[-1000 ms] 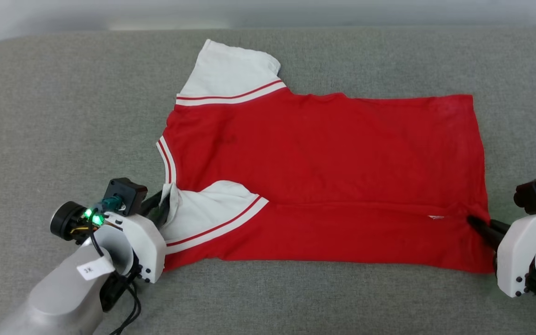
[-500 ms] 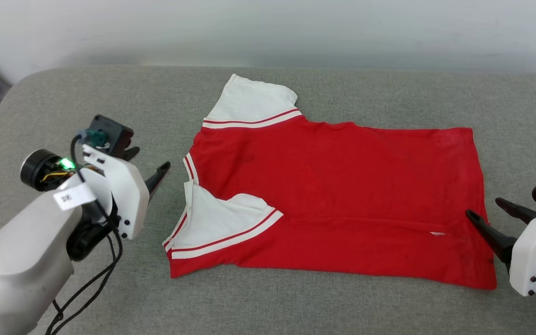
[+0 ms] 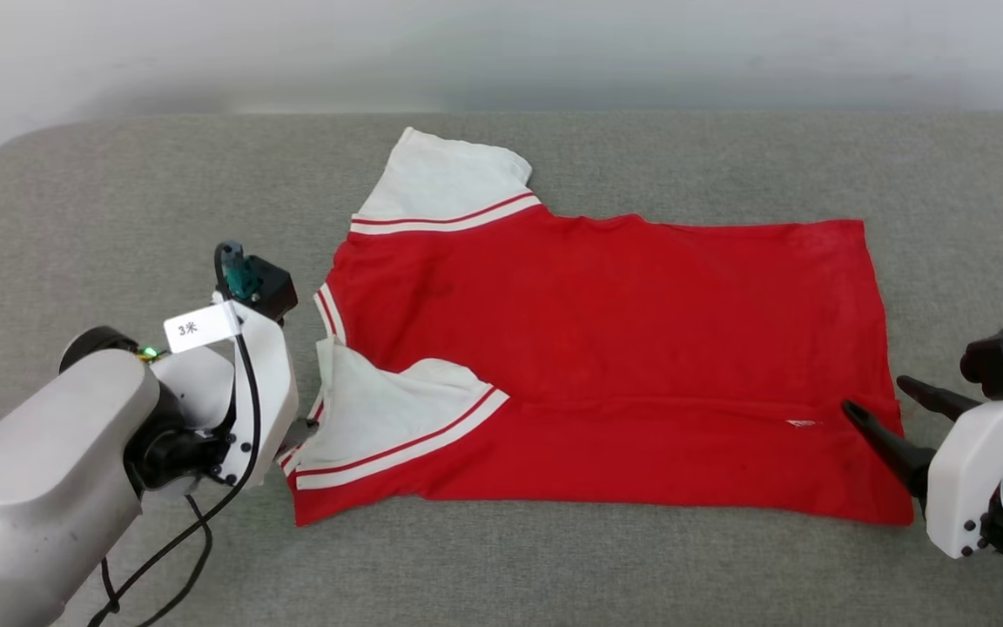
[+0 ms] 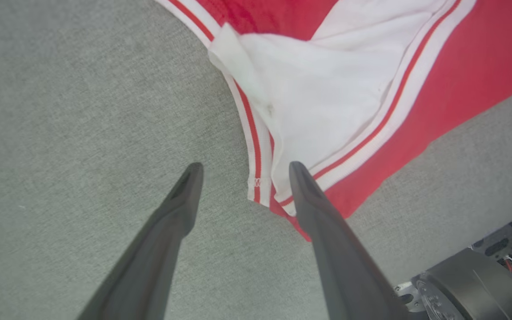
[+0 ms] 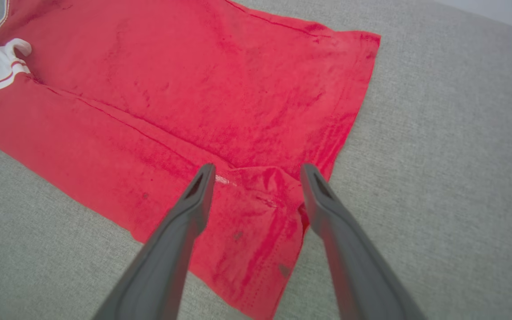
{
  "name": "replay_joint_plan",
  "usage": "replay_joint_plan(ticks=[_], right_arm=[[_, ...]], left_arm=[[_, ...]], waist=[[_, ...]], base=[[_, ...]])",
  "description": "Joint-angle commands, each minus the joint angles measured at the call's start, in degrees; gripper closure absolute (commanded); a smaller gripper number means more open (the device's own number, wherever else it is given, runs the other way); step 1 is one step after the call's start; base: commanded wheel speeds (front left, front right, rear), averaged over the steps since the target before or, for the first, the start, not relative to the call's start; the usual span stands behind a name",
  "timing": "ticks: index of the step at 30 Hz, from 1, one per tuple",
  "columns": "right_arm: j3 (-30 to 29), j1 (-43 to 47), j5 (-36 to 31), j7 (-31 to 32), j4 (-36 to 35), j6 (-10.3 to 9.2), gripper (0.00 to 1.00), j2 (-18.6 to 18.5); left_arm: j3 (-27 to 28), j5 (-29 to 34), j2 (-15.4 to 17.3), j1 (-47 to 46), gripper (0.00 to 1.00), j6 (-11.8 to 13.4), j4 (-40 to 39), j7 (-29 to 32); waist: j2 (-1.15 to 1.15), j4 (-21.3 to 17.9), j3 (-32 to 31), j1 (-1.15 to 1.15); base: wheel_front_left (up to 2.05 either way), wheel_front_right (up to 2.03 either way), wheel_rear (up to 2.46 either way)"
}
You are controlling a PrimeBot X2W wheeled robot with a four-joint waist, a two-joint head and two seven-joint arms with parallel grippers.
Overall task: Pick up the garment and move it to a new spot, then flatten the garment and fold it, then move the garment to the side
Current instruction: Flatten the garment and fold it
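Shows the garment (image 3: 606,331) lying flat across the middle of the grey cushion (image 3: 118,200), striped collar (image 3: 327,313) toward the cushion's left edge and hem (image 3: 880,348) toward its right edge. Shows the shirt's near long side folded over onto the red body along a straight crease, with the near white sleeve (image 3: 388,409) resting on top of the red cloth. Leaves the far white sleeve (image 3: 445,178) spread out toward the cushion's far edge, below a pale wall (image 3: 501,52). Finds the left jaws spread wide and holding nothing at the shirt's near-left corner: in the left wrist view, one of the dark fingers (image 4: 180,204) over bare cushion, the other over the striped trim at the folded sleeve's edge. Cannot tell whether that finger touches the cloth. Finds the right jaws just as wide and equally empty at the shirt's near-right corner, by the hem: in the right wrist view, one of the fingers (image 5: 194,209) over the red cloth beside a small white tag (image 3: 802,424), the other at the very edge of the hem, with rumpled fabric between them.
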Motion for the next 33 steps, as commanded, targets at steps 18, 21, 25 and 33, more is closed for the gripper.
replay_joint_plan(ticks=[18,21,25,33], right_arm=[[3.23,-5.43,0.59,1.18,1.48,-0.02,0.0,-0.47],[3.84,-7.25,1.03,3.54,0.21,-0.03,0.0,-2.79],[6.06,-9.4,2.82,10.93,-2.55,-0.02,0.0,-7.62],[10.17,-12.49,7.33,28.16,-2.36,-0.03,0.0,-12.18]], left_arm=[[-5.2,-0.66,-3.55,4.49,1.0,-1.08,9.41,0.94],[-4.88,0.07,-2.43,3.33,1.0,-1.35,8.02,-1.23],[-4.6,0.42,-1.01,2.14,1.0,-1.58,4.89,-2.92],[-3.9,0.45,0.48,1.2,1.0,-1.11,0.37,-3.97]], waist=[[0.0,-2.72,0.98,0.0],[0.0,-2.34,-0.44,0.0],[0.0,-1.51,-1.62,0.0],[0.0,-0.11,-0.4,0.0]], base=[[0.0,0.0,0.0],[0.0,0.0,0.0],[0.0,0.0,0.0],[0.0,0.0,0.0]])
